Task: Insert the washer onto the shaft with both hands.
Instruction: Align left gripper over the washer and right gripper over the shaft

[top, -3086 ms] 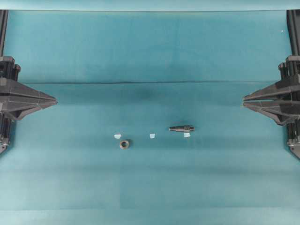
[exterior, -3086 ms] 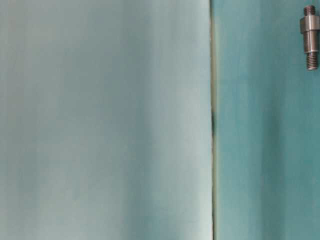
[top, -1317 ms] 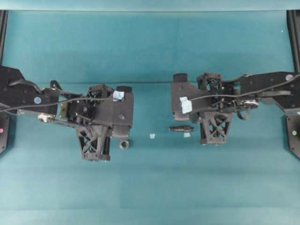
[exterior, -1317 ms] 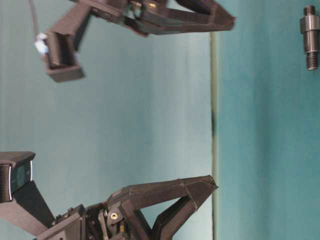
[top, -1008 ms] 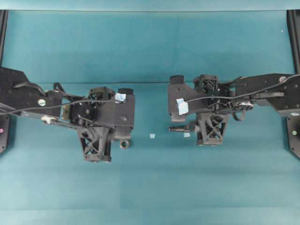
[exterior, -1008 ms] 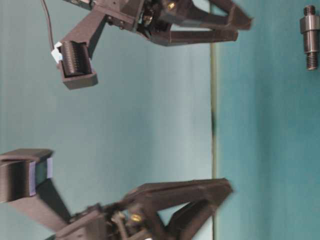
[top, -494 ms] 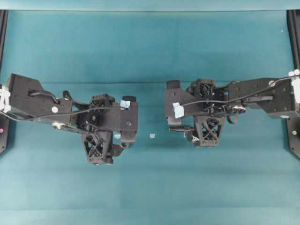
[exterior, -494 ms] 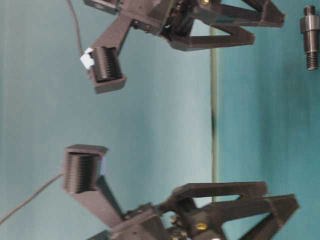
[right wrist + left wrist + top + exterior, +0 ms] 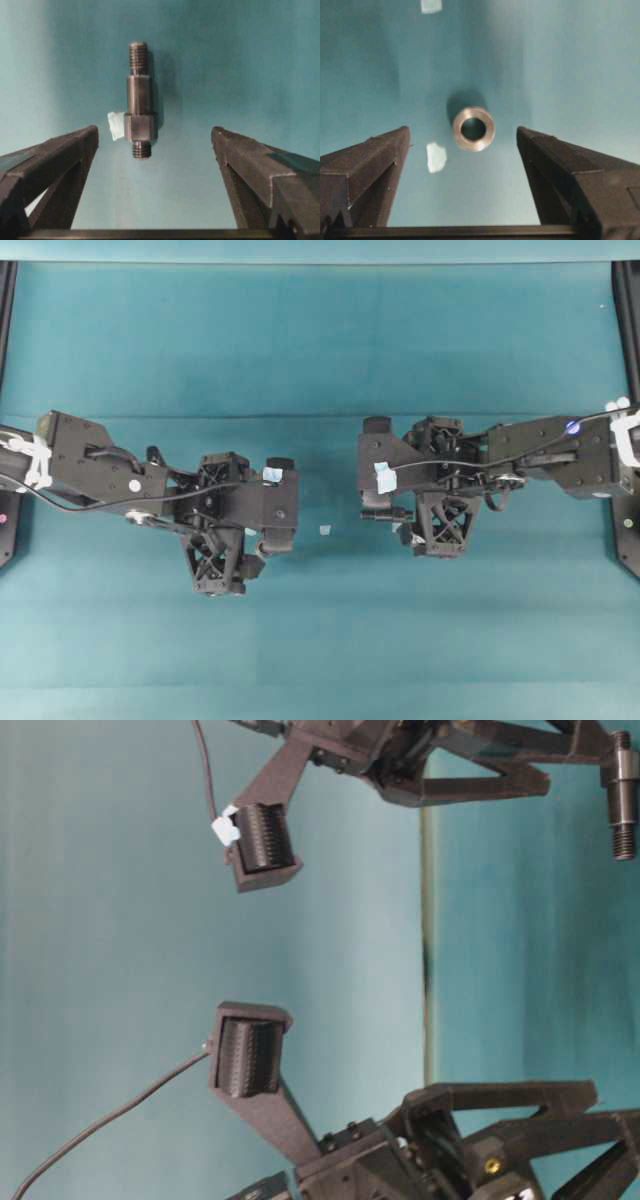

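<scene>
The washer (image 9: 473,129), a dull-grey ring with a dark hole, lies flat on the teal mat. My left gripper (image 9: 462,135) hangs open over it, one finger on each side and neither touching. In the overhead view the left wrist hides the washer. The shaft (image 9: 140,100), a stepped dark rod with a hex collar, lies on the mat with its short threaded end towards my right gripper (image 9: 154,131). That gripper is open and astride this end, with the shaft nearer its left finger and apart from both. The shaft (image 9: 385,513) pokes out from under the right wrist overhead.
Small pale tape scraps lie on the mat: one (image 9: 436,156) beside the washer, one (image 9: 116,125) against the shaft's hex collar, one (image 9: 325,530) between the two arms. A seam in the mat (image 9: 320,417) runs across behind both arms.
Both arms have come down closer over their parts, and both pairs of jaws have spread wider. The left wrist now covers the washer in the overhead view.
</scene>
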Available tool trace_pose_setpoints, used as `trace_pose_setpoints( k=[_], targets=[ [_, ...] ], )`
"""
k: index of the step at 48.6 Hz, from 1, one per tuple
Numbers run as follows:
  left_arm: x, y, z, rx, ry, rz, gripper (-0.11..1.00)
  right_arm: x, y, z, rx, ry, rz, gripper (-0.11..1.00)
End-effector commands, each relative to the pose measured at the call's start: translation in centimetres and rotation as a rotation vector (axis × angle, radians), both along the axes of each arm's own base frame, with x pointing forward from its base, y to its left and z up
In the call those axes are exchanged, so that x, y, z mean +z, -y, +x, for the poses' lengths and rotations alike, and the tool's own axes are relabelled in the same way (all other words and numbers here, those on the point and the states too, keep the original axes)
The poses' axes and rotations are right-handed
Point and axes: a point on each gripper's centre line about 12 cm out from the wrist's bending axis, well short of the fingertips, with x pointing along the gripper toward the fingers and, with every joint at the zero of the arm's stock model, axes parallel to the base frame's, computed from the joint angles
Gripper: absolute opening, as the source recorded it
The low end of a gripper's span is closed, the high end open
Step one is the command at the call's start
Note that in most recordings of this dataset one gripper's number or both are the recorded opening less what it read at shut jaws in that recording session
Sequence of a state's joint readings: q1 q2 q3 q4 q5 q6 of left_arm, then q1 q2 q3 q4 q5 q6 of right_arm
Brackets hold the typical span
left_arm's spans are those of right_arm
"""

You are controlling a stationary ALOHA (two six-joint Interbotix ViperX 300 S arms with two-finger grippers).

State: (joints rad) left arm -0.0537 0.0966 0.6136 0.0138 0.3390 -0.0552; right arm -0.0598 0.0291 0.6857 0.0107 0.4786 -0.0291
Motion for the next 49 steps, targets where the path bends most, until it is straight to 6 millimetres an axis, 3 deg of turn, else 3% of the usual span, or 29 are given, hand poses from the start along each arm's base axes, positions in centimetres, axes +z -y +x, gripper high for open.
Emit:
trace_pose_setpoints(
  k=[1, 17, 49],
  targets=[
    [-0.1, 0.1, 0.2, -0.003, 0.011, 0.000, 0.90, 0.2, 0.0, 0.2, -0.007, 0.011, 0.003, 0.88],
    [-1.5, 0.5, 0.3, -0.011, -0.023, 0.000, 0.90, -0.7, 0.0, 0.2, -0.007, -0.009, 0.004, 0.88],
    [-2.0, 0.6, 0.7, -0.009, -0.002, -0.003, 0.90, -1.4, 0.0, 0.7, -0.004, -0.023, 0.003, 0.88]
  ],
)
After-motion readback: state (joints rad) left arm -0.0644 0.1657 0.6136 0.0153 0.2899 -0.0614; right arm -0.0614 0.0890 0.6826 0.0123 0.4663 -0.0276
